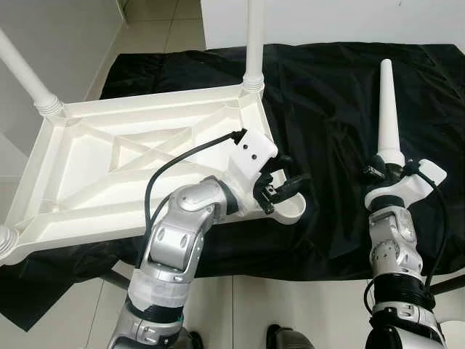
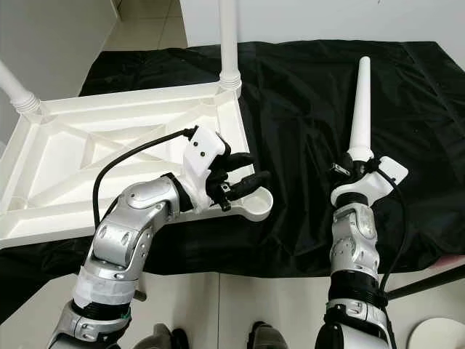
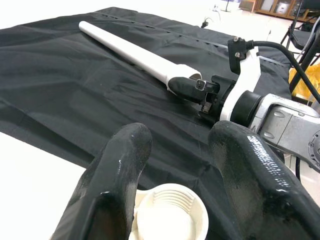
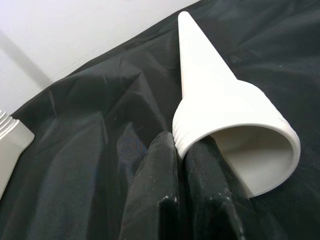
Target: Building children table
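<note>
The right gripper (image 1: 386,169) is clamped on the threaded wide end of a loose white leg (image 1: 387,109), holding it flat along the black cloth (image 1: 327,94); the wrist camera shows one black finger (image 4: 160,185) pressed against the leg's ribbed rim, though whether the other sits inside the hollow mouth is hard to tell. Well apart from it, the left gripper (image 1: 280,187) hovers with fingers spread over the empty corner socket (image 1: 290,207) of the upturned tabletop (image 1: 109,171), the ringed socket visible between its fingertips (image 3: 120,165). Three legs already stand in the other corners, including the far one (image 1: 253,43). The leg in hand likely belongs in that last socket. The risk lies in the narrow grip on the rim: tipping the leg over to bring its thread down could let it pivot or slip, and a tilted entry would likely cross the threads or shove the tabletop along the slick cloth.
</note>
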Robot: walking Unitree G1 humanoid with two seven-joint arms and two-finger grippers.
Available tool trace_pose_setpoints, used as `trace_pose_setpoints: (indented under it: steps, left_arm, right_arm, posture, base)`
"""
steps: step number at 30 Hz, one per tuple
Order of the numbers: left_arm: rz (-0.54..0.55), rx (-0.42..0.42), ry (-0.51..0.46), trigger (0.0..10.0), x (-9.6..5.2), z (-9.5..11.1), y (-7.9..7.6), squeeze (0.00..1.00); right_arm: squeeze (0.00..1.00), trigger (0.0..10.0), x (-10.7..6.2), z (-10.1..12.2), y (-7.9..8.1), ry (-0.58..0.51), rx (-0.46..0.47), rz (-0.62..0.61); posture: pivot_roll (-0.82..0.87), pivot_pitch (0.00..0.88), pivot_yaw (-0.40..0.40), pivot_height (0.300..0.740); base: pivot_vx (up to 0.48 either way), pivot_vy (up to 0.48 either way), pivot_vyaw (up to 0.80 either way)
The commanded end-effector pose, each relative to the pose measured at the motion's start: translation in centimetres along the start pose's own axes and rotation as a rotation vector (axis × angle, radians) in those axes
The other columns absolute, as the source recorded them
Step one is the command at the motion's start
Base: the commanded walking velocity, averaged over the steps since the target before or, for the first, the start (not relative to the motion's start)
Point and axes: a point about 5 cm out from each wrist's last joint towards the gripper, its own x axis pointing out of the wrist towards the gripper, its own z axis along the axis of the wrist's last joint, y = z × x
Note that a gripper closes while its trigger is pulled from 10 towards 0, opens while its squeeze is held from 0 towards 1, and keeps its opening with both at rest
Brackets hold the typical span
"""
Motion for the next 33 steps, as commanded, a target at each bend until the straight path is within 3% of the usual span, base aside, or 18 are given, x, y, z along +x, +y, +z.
trace_pose_setpoints:
  steps: [1,2,3,5,6,7,10,13,15,16,23,24,25,26,28,30,33]
  left_arm:
    - [0.199,0.008,0.007,10.0,0.0,0.0,1.2,0.00]
    - [0.199,0.008,0.007,10.0,0.0,0.0,1.2,0.00]
    - [0.203,0.012,0.006,10.0,0.0,0.0,1.3,0.00]
    - [0.203,0.012,0.006,10.0,0.0,0.0,1.3,0.00]
    - [0.202,0.010,0.006,10.0,-0.1,-0.1,1.4,0.00]
    - [0.202,0.010,0.006,10.0,-0.1,-0.1,1.4,0.00]
    - [0.202,-0.006,-0.005,10.0,-0.4,0.1,1.8,0.00]
    - [0.204,-0.017,-0.019,10.0,-0.7,0.5,2.3,0.00]
    - [0.204,-0.017,-0.019,10.0,-0.7,0.5,2.3,0.00]
    - [0.208,-0.029,-0.038,10.0,-0.8,0.9,2.6,0.00]
    - [0.208,-0.029,-0.038,10.0,-0.8,0.9,2.6,0.00]
    - [0.209,-0.045,-0.061,10.0,-1.0,1.4,3.0,0.00]
    - [0.175,-0.087,-0.119,10.0,-1.4,2.6,3.6,1.00]
    - [0.175,-0.087,-0.119,10.0,-1.4,2.6,3.6,1.00]
    - [0.099,-0.128,-0.183,10.0,-1.9,4.1,3.9,1.00]
    - [0.045,-0.110,-0.174,10.0,-2.0,4.6,3.8,1.00]
    - [0.030,-0.093,-0.162,10.0,-2.0,4.7,3.7,1.00]
  right_arm:
    - [0.00,3.6,0.0,-0.5,0.2,0.015,-0.029,-0.014]
    - [0.00,3.6,0.0,-0.5,0.2,0.015,-0.029,-0.014]
    - [0.00,10.0,0.0,0.2,0.5,-0.053,-0.122,0.003]
    - [0.00,10.0,0.0,0.2,0.5,-0.053,-0.122,0.003]
    - [0.00,10.0,-0.1,1.1,1.2,-0.130,-0.206,0.031]
    - [0.00,10.0,-0.1,1.1,1.2,-0.130,-0.206,0.031]
    - [0.00,10.0,-0.3,2.3,3.5,-0.234,-0.284,0.115]
    - [0.00,10.0,-0.3,2.8,5.0,-0.274,-0.303,0.161]
    - [0.00,10.0,-0.3,2.8,5.0,-0.274,-0.303,0.161]
    - [0.00,10.0,-0.2,3.2,6.0,-0.299,-0.312,0.195]
    - [0.00,10.0,-0.2,3.2,6.0,-0.299,-0.312,0.195]
    - [0.00,10.0,-0.2,3.7,7.4,-0.336,-0.328,0.248]
    - [0.00,10.0,-0.1,4.9,9.7,-0.415,-0.357,0.332]
    - [0.00,10.0,-0.1,4.9,9.7,-0.415,-0.357,0.332]
    - [0.00,10.0,-0.2,6.5,12.5,-0.523,-0.401,0.437]
    - [0.00,10.0,-0.2,7.3,13.8,-0.576,-0.424,0.490]
    - [0.00,10.0,-0.2,7.5,14.2,-0.597,-0.434,0.506]
  posture:
    - [-0.06,0.149,0.090,0.740]
    - [-0.06,0.149,0.090,0.740]
    - [-0.06,0.148,0.089,0.740]
    - [-0.06,0.148,0.089,0.740]
    - [-0.06,0.149,0.086,0.740]
    - [-0.06,0.149,0.086,0.740]
    - [-0.07,0.146,0.082,0.740]
    - [-0.07,0.142,0.080,0.740]
    - [-0.07,0.142,0.080,0.740]
    - [-0.07,0.137,0.078,0.740]
    - [-0.07,0.137,0.078,0.740]
    - [-0.07,0.129,0.076,0.740]
    - [-0.07,0.111,0.069,0.740]
    - [-0.07,0.111,0.069,0.740]
    - [-0.07,0.104,0.067,0.740]
    - [-0.08,0.097,0.066,0.740]
    - [-0.08,0.097,0.066,0.740]
  base:
    - [0.000,0.000,0.00]
    - [0.000,0.000,0.00]
    - [0.000,0.000,0.00]
    - [0.000,0.000,0.00]
    - [0.000,0.000,0.00]
    - [0.000,0.000,0.00]
    - [0.000,0.000,0.00]
    - [0.000,0.000,0.00]
    - [0.000,0.000,0.00]
    - [0.000,0.000,0.00]
    - [0.000,0.000,0.00]
    - [0.000,0.000,0.00]
    - [0.000,0.000,0.00]
    - [0.000,0.000,0.00]
    - [0.000,0.000,0.00]
    - [0.000,0.000,0.00]
    - [0.000,0.000,0.00]
